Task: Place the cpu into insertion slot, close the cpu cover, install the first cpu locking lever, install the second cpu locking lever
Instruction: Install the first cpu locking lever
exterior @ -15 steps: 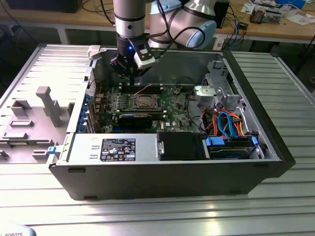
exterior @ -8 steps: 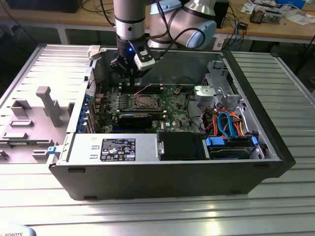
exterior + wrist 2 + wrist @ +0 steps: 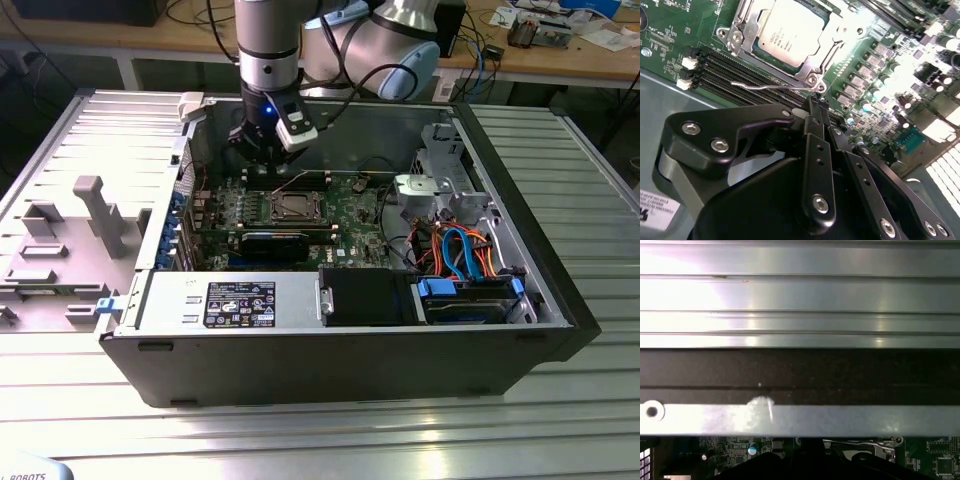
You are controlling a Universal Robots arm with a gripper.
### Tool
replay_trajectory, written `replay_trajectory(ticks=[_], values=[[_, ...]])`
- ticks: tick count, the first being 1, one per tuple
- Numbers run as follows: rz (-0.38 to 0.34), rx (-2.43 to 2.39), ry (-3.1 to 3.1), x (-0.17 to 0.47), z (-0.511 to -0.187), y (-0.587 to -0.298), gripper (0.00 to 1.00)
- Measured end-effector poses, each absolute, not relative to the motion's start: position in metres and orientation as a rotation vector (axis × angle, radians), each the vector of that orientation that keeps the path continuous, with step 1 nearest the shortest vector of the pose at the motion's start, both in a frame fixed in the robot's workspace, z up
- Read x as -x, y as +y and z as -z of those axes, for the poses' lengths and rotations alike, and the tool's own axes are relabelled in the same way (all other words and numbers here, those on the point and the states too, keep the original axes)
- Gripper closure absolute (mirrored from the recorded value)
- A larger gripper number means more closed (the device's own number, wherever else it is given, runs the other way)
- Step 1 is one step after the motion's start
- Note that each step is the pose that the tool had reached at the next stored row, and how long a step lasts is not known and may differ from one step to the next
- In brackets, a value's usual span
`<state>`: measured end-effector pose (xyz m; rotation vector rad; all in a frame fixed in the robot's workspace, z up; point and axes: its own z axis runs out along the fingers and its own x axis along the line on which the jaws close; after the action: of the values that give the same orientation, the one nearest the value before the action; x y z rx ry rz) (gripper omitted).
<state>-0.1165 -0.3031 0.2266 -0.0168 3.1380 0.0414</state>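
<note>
Cpu [image 3: 787, 32] sits in the insertion slot [image 3: 293, 207] on the green motherboard [image 3: 880, 65], cpu cover [image 3: 832, 35] down over it. Gripper [image 3: 816, 102] hangs just beside the socket corner, fingers pinched together with nothing between them, tips touching or nearly touching the thin wire locking lever [image 3: 772, 86]. Risk as I judge it: the springy lever slips off the narrow tips and snaps back, or the tips scrape the memory slots [image 3: 735, 65] close beside it.
</note>
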Motion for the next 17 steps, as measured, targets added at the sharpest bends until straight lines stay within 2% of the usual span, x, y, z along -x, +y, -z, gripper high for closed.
replay_trajectory(ticks=[17], values=[[-0.041, 0.057, 3.138, 0.103, -0.212, -0.298, 0.89]])
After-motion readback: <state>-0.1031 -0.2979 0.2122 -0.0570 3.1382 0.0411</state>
